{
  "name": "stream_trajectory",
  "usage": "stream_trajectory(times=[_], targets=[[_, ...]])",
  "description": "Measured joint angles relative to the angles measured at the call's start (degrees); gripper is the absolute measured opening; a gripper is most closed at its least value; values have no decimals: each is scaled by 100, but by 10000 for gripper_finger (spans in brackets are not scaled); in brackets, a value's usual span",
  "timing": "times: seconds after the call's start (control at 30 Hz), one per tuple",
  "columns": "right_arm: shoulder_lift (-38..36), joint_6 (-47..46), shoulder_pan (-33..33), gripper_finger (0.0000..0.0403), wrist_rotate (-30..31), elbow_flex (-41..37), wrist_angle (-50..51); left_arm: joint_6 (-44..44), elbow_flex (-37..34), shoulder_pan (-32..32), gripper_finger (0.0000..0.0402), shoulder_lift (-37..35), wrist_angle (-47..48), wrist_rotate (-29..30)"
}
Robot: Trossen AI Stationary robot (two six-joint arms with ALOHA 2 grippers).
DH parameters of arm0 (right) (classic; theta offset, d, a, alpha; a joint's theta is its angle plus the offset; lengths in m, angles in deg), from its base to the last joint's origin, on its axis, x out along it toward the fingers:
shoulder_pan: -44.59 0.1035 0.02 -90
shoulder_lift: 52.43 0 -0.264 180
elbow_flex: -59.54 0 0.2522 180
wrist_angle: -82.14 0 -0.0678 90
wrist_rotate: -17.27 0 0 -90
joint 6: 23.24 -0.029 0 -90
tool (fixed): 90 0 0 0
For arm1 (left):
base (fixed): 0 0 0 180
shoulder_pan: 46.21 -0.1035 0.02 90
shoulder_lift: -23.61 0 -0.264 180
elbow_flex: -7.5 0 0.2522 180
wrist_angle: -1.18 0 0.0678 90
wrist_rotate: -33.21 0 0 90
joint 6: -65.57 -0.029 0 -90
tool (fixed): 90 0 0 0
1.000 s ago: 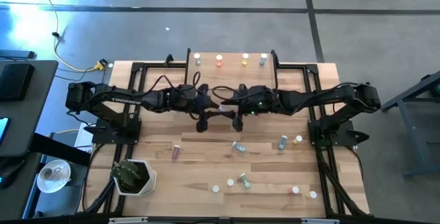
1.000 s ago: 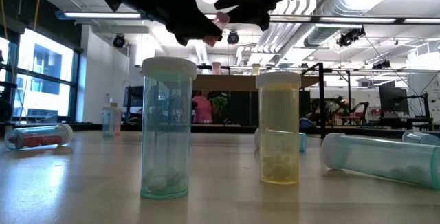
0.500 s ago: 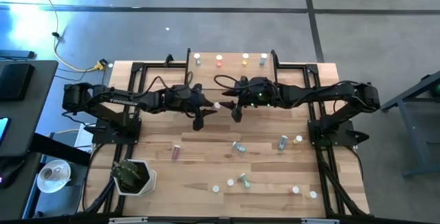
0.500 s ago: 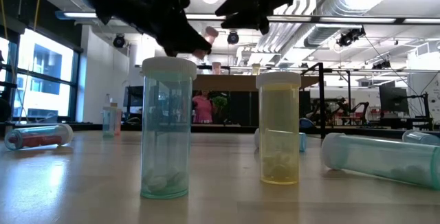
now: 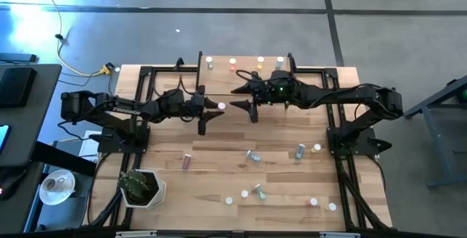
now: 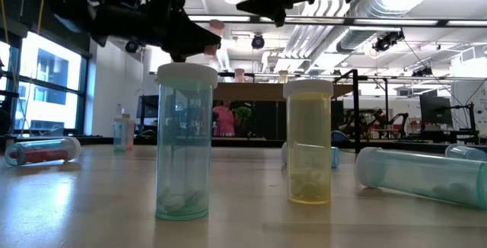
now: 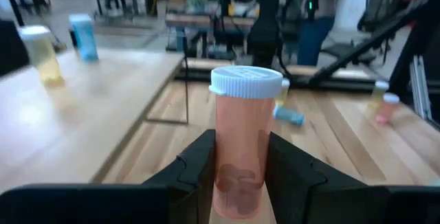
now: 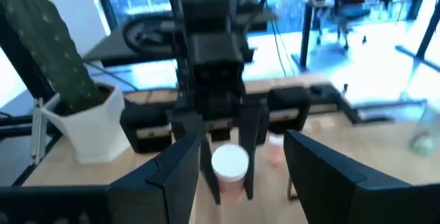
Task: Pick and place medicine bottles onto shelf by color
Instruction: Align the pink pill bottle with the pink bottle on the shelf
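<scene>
Over the table's middle my left gripper (image 5: 210,108) is shut on a pink medicine bottle (image 7: 242,141) with a white cap (image 5: 220,106), held high. My right gripper (image 5: 241,98) stands open just to its right, facing it with nothing between its fingers; its wrist view shows the capped bottle (image 8: 230,163) ahead. The shelf (image 5: 244,71), a small light-wood board, stands at the far edge and carries several upright bottles (image 5: 233,63). More bottles lie or stand on the near half of the table, among them a pink one (image 5: 187,161) and a teal one (image 5: 253,155). My left gripper pinches the lower half of the pink bottle's body (image 7: 240,176) between its two fingers (image 7: 201,163). The fingers reach in about level from the table's left. The bottle stands upright in the hold, cap up, lifted clear of the table.
A white pot with a cactus (image 5: 141,187) stands at the near left corner. Black arm frames (image 5: 146,85) run along both sides of the table. In the low view a teal bottle (image 6: 183,141) and a yellow one (image 6: 309,141) stand upright close to the near edge.
My left gripper has carried the pink bottle toward the table's left, away from my right gripper, and has tipped from slanting down to about level; the bottle stays held and upright. My right gripper, still open, has drawn back toward the far edge and risen a little.
</scene>
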Motion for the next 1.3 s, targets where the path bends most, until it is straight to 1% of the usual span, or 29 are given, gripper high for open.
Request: stream_trajectory(times=[0.17,0.3,0.37,0.5,0.67,0.87,0.97,1.13,1.3], targets=[[0,145,-155,202,-211,52,-381,152,-276,-90,97,2,-744,-20],[30,409,-244,202,-244,536,-17,196,-314,-90,97,2,-907,-193],[43,617,-296,202,-258,842,411,196,-315,-89,97,2,-927,-261],[196,705,-386,202,-260,1449,1153,197,-315,-89,97,4,-926,-262],[676,811,-407,202,-267,2201,2189,196,-315,-85,97,4,-920,-262],[1224,940,-391,202,-745,2859,3122,196,-315,-85,97,4,-918,-262],[1460,939,-390,202,-1013,3047,3366,196,-315,-85,97,4,-912,-262],[1624,938,-386,202,-1605,3119,3416,141,-315,-85,97,7,-871,-262],[1639,1085,-325,202,-1613,3079,3373,166,-315,-85,97,7,-877,-256]])
